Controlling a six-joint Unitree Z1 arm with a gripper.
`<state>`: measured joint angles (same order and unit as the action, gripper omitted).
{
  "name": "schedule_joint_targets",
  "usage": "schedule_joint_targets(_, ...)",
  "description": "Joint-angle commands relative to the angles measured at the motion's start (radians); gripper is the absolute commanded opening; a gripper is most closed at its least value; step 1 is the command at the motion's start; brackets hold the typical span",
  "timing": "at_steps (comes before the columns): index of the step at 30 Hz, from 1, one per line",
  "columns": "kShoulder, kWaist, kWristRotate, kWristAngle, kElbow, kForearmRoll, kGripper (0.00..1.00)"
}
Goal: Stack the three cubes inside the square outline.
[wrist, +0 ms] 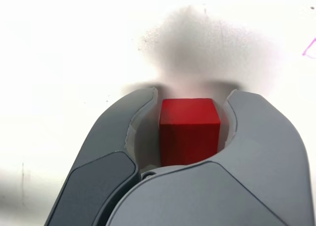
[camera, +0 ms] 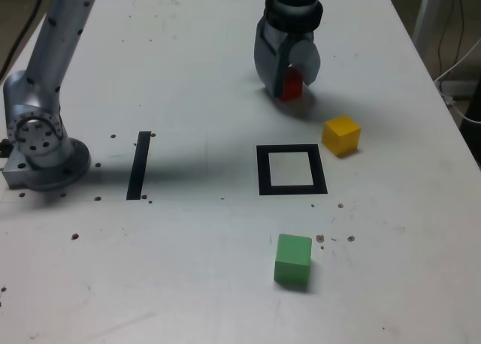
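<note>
- Exterior view: the claw [camera: 291, 75] is pinching the red cube [camera: 291, 86], low over the tabletop [camera: 199, 66]; whether the cube has left the surface, I cannot tell.
- The outline [camera: 264, 171] lies below the claw in this view, with only white inside it, so the step in hand looks like securing the first cube.
- The next move, I judge, calls for a small lift, a carry to the outline and a square, centred set-down.
- The yellow cube [camera: 341, 136] sits below the claw and towards the exterior view's right, near the outline's corner; a low carry could clip it.
- The green cube [camera: 293, 259] is farther below the claw, past the outline.
- The strip [camera: 139, 165] lies below and to the exterior view's left of the claw, with the arm base [camera: 46, 160] beyond it.
- The tabletop is white, marked with dark specks; cables [camera: 459, 117] hang off its edge, on the exterior view's right of the claw.
- Wrist view: the red cube is between the two fingers, its top face showing, and the pale surface around the claw carries a soft shadow and a pink mark [wrist: 308, 48].
</note>
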<state>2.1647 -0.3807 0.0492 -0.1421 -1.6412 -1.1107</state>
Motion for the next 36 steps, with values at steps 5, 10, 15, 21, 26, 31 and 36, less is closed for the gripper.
schedule_joint_targets(5, -0.045, 0.037, -0.009, -0.019, 0.008, -0.026, 0.19)
schedule_joint_targets(10, -0.115, 0.112, -0.018, -0.051, 0.013, -0.085, 0.19)
schedule_joint_targets(15, -0.192, 0.228, -0.002, -0.065, 0.023, -0.147, 0.19)
schedule_joint_targets(21, -0.216, 0.351, 0.023, -0.037, 0.042, -0.169, 0.19)
schedule_joint_targets(26, -0.216, 0.390, 0.034, 0.004, 0.096, -0.121, 0.19)
schedule_joint_targets(31, -0.208, 0.401, 0.035, 0.017, 0.133, -0.082, 0.19)
schedule_joint_targets(36, -0.186, 0.405, 0.034, 0.029, 0.173, -0.040, 0.19)
